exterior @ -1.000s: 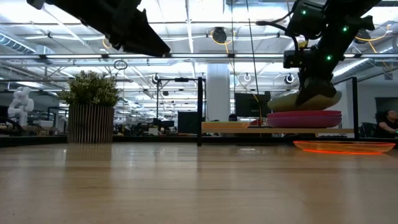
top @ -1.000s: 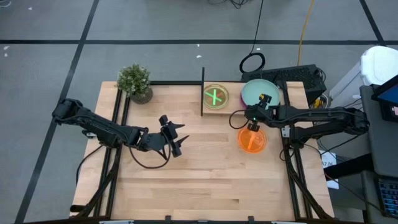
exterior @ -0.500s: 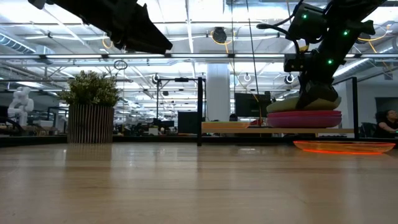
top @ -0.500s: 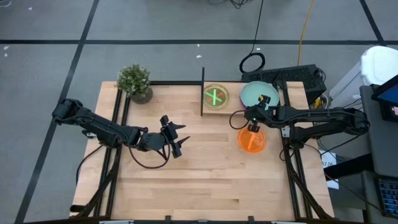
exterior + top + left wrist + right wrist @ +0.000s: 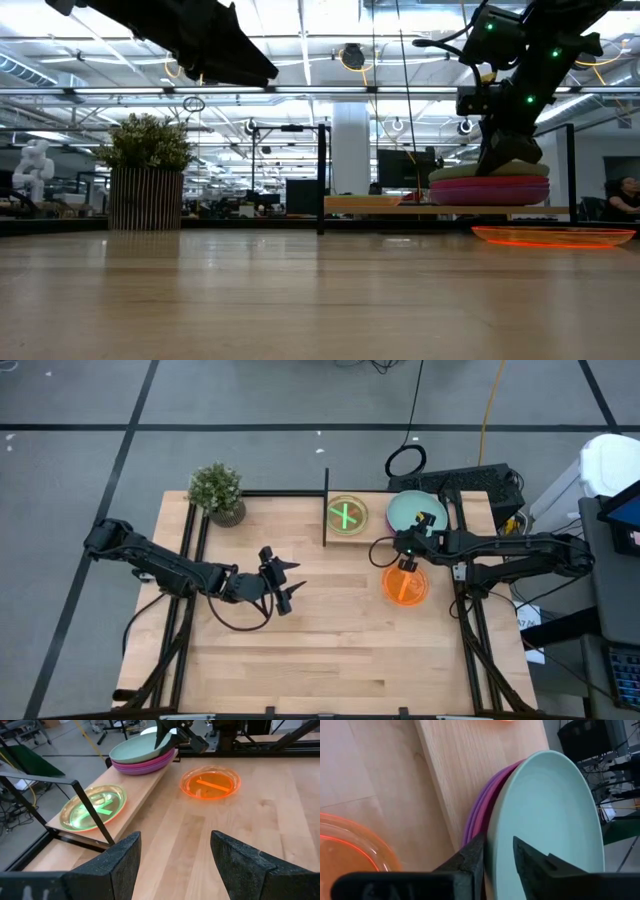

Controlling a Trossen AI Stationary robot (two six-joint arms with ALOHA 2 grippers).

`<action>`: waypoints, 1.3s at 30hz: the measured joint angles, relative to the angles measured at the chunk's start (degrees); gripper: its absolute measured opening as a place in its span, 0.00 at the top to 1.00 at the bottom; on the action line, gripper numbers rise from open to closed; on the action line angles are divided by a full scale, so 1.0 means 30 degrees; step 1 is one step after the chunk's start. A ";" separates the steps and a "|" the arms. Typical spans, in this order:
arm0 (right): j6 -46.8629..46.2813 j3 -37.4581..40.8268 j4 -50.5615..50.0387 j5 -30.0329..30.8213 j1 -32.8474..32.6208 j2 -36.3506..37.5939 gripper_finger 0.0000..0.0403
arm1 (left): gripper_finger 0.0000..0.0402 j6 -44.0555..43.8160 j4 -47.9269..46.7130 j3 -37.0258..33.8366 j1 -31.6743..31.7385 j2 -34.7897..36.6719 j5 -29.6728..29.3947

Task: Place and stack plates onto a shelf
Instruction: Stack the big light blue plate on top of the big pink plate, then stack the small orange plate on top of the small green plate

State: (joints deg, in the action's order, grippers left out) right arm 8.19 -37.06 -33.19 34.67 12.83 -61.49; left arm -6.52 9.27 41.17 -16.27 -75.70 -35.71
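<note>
Pale-teal plate [image 5: 416,512]: tops a stack of purple and magenta plates [image 5: 145,766] at the shelf's [image 5: 145,790] 3 o'clock end in the high view, which lies at the desk's [image 5: 330,640] 1 o'clock.

Right hand [image 5: 408,547]: at the stack's 7 o'clock rim. Its fingers [image 5: 470,857] straddle the teal plate's edge with a small gap showing on either side; whether they press on the rim I cannot tell.

Green translucent plate [image 5: 347,515]: on the shelf at its 9 o'clock end, just beside the black upright panel [image 5: 326,508].

Orange translucent plate [image 5: 405,584]: flat on the desk, near the shelf at its 5 o'clock, off the board.

Left hand [image 5: 283,582]: raised over the desk near centre, well apart from the plates, fingers [image 5: 115,865] spread wide, holding nothing.

Potted plant [image 5: 217,492]: at the desk's 11 o'clock corner.
</note>
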 joint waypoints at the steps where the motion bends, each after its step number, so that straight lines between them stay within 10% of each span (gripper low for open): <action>1: 0.0002 0.0000 0.0003 0.0033 -0.0002 0.0020 0.78 | 0.39 0.0000 0.0002 0.0000 0.0000 0.0005 0.0014; 39: -0.0972 0.0000 0.0022 -0.4165 -0.1948 0.2754 0.69 | 0.39 0.0233 -0.0005 0.0007 0.0000 -0.0009 0.0125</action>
State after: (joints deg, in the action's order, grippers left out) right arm 5.28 -37.06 -33.12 22.17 6.98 -53.23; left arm -5.82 9.26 41.19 -16.27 -75.72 -35.34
